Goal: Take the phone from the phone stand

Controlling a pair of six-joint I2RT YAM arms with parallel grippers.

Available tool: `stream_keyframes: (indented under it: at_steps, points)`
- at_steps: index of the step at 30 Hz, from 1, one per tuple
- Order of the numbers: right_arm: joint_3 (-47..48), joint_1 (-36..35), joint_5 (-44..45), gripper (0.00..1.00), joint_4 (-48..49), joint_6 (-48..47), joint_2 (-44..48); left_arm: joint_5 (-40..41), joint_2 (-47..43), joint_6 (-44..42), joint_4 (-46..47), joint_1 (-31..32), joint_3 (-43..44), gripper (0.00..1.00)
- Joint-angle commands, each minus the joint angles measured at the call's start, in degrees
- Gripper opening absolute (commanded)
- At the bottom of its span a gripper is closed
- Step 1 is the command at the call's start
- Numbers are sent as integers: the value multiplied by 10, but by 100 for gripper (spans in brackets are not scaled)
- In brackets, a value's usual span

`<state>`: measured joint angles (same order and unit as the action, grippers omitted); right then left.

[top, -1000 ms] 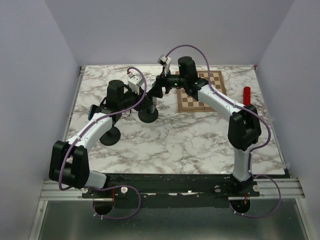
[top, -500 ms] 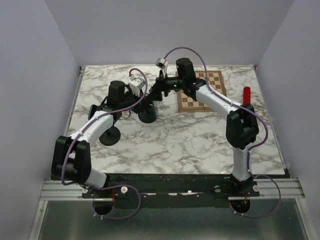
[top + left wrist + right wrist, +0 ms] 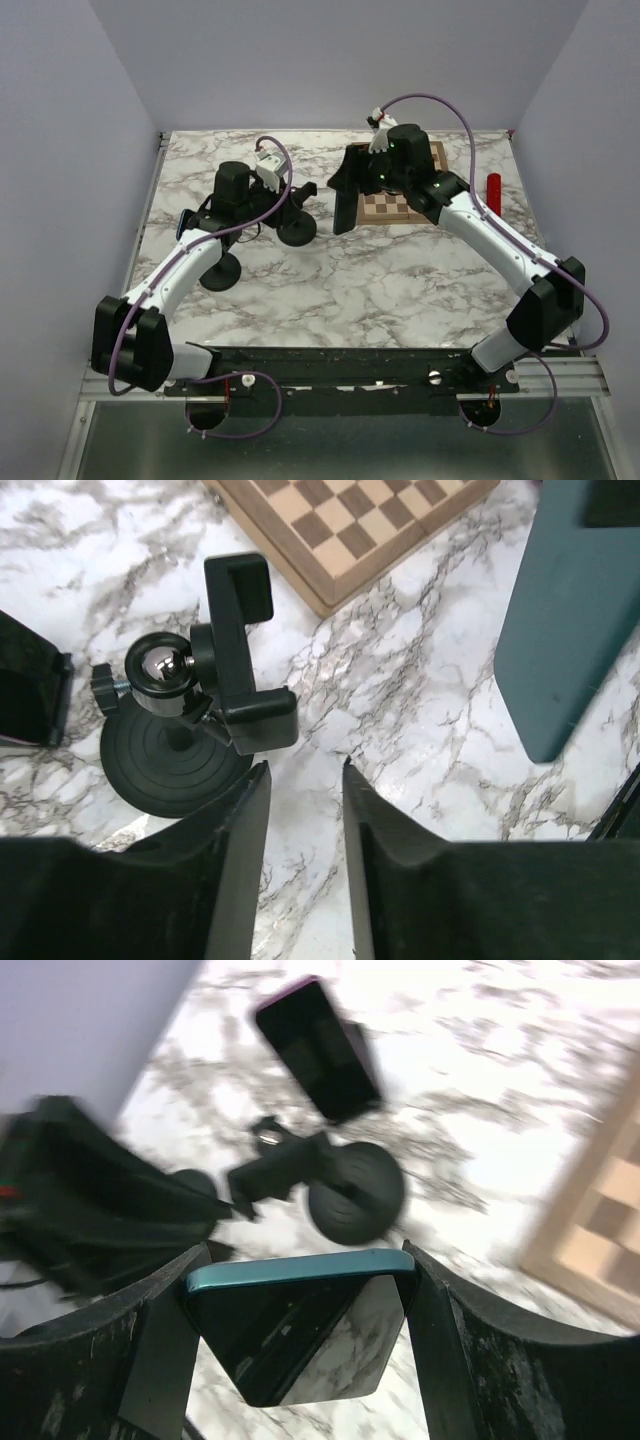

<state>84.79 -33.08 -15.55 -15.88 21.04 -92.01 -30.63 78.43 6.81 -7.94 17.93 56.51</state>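
Since a second ago the right arm has swung out to its own side and pulled back from the stand (image 3: 238,680), taking the phone (image 3: 300,1330) with it. The right tool (image 3: 300,1265) is clamped on the phone's two long edges and holds it upright in the air, between the stand and the chessboard (image 3: 388,206), clear of both. The stand's clamp now gapes with nothing in it, and its round base sits on the table (image 3: 380,285). The left tool (image 3: 305,772) hangs just beside the stand, its fingers a little apart with nothing between them, touching nothing that I can see.

By my reading, the removal itself is done. What remains, if anything, is to set the phone down.

The table is white marble with grey veins, and it looks flat and hard. A second dark phone (image 3: 318,1048) stands propped up on it beyond the stand, and a small red object (image 3: 493,187) stands near the right edge. Plain pale walls (image 3: 70,120) close the table in on three sides.
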Motion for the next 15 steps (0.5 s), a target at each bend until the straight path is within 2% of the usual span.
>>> stream_keyframes:
  at_steps: [1, 7, 8, 11, 15]
  points:
    - [-52, -2, 220, 1, -133, 6, 46, 50, -78, 14, 0, 4, 2, 47]
    - [-112, -2, 354, 1, -220, 31, 83, 80, -167, 23, 13, 7, -18, 57]
    - [-121, -2, 365, 1, -237, 35, 84, 92, -185, 22, 18, 10, -24, 67]
    - [-154, -2, 373, 1, -267, 49, 90, 128, -229, 25, 27, 21, -41, 73]
    - [-191, -2, 369, 1, -296, 69, 96, 170, -273, 23, 43, 38, -55, 91]
